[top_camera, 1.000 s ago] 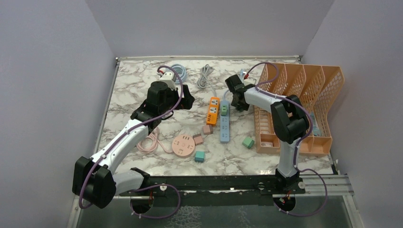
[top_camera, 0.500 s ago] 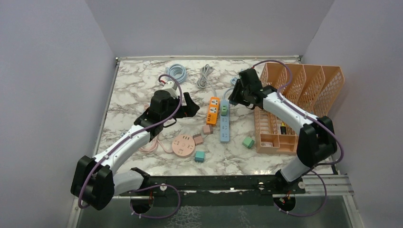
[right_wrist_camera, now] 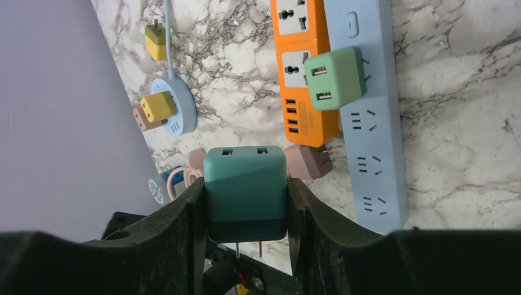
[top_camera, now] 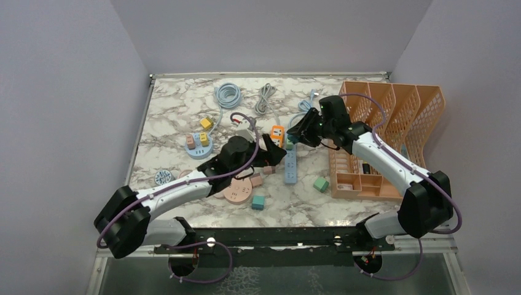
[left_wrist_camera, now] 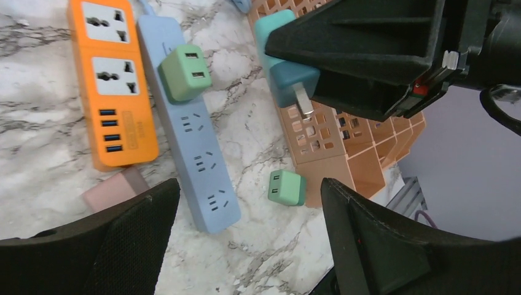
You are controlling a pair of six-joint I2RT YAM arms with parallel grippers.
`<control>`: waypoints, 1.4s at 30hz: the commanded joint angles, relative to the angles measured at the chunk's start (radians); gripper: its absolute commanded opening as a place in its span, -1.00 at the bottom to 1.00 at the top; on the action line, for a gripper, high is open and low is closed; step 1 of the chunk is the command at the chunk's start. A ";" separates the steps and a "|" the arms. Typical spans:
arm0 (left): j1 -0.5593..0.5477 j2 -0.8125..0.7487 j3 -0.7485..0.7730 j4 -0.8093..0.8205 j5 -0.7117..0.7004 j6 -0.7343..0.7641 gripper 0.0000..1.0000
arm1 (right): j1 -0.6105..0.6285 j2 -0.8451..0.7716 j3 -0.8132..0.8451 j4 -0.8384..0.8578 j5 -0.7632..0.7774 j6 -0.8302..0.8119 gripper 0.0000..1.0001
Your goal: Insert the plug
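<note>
My right gripper [right_wrist_camera: 246, 203] is shut on a dark teal plug [right_wrist_camera: 246, 193], whose two prongs point back toward the wrist. It hovers over the far end of the light blue power strip [top_camera: 290, 169], beside the orange power strip [right_wrist_camera: 304, 80]. A green plug [right_wrist_camera: 335, 78] sits in the blue strip's upper socket. My left gripper [left_wrist_camera: 249, 246] is open and empty, well above the marble by the orange strip. In the left wrist view the held teal plug [left_wrist_camera: 285, 67] hangs above the strips.
An orange file organiser [top_camera: 393, 135] stands at the right. A loose green plug [top_camera: 321, 184], a teal plug [top_camera: 258, 202], pink plugs [top_camera: 256, 180] and a round pink socket [top_camera: 236, 189] lie near the front. A round blue socket [top_camera: 199, 144] and coiled cables [top_camera: 228, 94] are further back.
My left arm swung from the back left forward and right toward the strips, uncovering the round blue socket. The right gripper moved left and nearer with the teal plug.
</note>
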 commanded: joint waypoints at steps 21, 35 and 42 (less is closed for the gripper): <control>-0.138 0.135 0.158 0.073 -0.356 -0.044 0.28 | 0.001 -0.103 -0.142 0.066 -0.113 0.414 -0.46; -0.138 0.110 0.100 0.131 -0.229 -0.014 0.14 | 0.001 -0.060 -0.126 0.133 -0.139 0.459 -0.46; -0.138 0.158 0.133 0.149 -0.227 0.000 0.34 | 0.001 -0.046 -0.108 0.125 -0.159 0.430 -0.46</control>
